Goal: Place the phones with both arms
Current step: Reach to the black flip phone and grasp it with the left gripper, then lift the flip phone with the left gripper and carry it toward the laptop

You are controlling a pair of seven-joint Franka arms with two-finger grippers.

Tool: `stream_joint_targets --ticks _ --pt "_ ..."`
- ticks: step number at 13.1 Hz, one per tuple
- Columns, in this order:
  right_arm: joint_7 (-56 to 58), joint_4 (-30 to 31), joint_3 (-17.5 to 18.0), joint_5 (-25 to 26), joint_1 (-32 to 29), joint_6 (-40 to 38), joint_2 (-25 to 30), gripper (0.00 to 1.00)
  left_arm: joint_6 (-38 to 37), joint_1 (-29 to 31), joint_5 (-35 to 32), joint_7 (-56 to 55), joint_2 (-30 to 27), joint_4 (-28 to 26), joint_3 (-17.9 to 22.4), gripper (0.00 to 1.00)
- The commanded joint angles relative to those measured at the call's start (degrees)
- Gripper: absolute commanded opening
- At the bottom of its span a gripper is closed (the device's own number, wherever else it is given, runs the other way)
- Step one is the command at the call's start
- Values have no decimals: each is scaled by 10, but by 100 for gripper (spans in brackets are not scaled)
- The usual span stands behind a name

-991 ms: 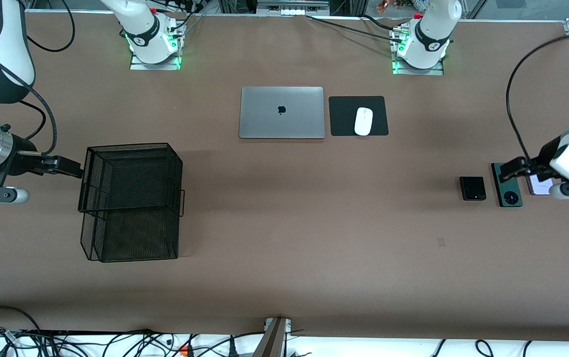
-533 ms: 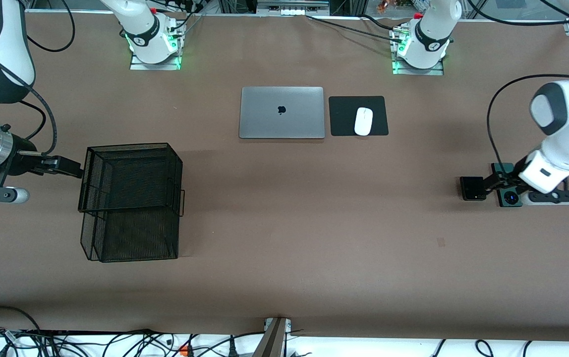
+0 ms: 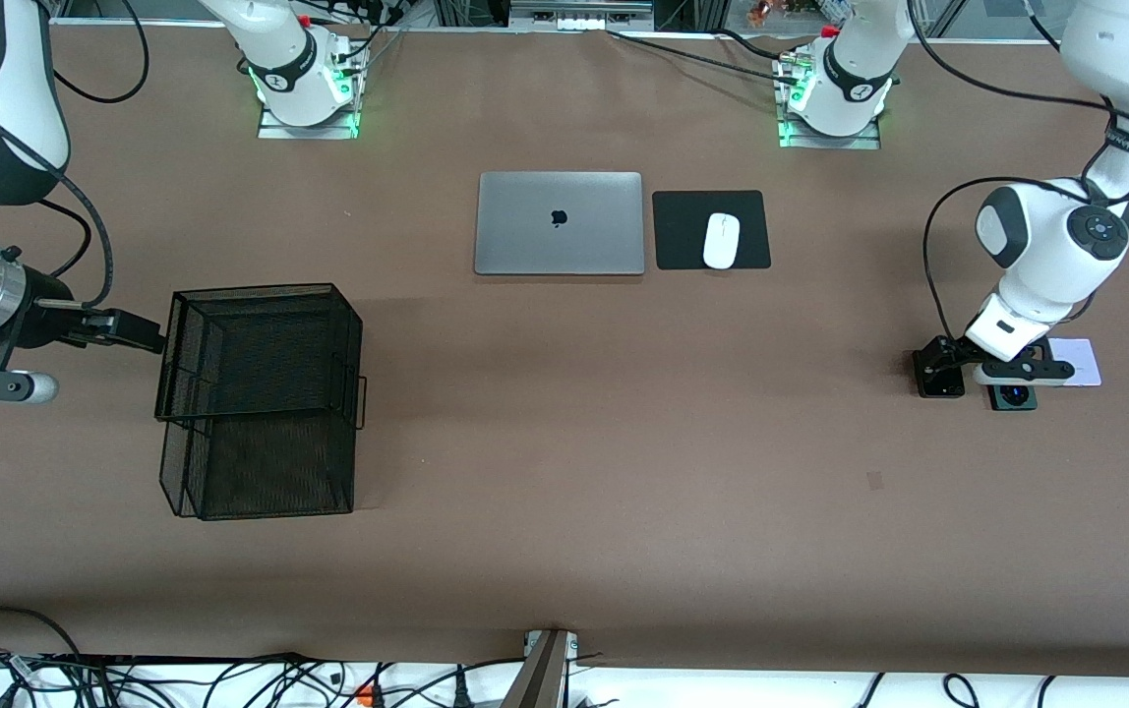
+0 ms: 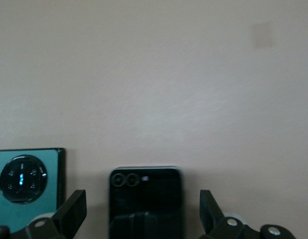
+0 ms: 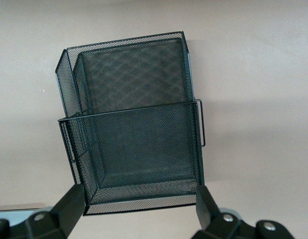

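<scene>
My left gripper hangs low over the black flip phone, which I take as my landmark here; in the left wrist view that phone sits squarely between my two spread fingers, with clear table showing on either side of it, so the gripper is wide apart and holds nothing. The dark green phone lies just beside the flip phone, toward the left arm's end of the table, mostly covered by my wrist in the front view; its round camera ring shows plainly from the wrist camera. The pale lilac-white phone lies further toward that same end, beside the green one and apart from the flip phone. All three rest flat on the brown table. My right gripper waits well apart from the flip phone, at the right arm's end of the table, just beside the black wire mesh basket; from the right wrist camera the basket fills the space ahead of my parted, empty fingers. Farther from the front camera than the flip phone, toward the middle of the table, lie the closed grey laptop and the white mouse on its black mouse pad.
</scene>
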State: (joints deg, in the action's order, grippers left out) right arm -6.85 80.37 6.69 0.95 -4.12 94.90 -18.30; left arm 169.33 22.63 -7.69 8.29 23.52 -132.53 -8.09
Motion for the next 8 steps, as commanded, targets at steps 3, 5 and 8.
stream_joint_targets --ticks 3,5,8 --pt "6 11 4 -9 -6 0 13 99 35 11 -14 2 29 3 -4 100" --pt "4 11 4 -9 -6 0 13 99 35 10 -14 1 30 3 -4 100" --pt "3 11 4 -9 -6 -1 13 99 35 8 -14 -5 30 3 -5 100"
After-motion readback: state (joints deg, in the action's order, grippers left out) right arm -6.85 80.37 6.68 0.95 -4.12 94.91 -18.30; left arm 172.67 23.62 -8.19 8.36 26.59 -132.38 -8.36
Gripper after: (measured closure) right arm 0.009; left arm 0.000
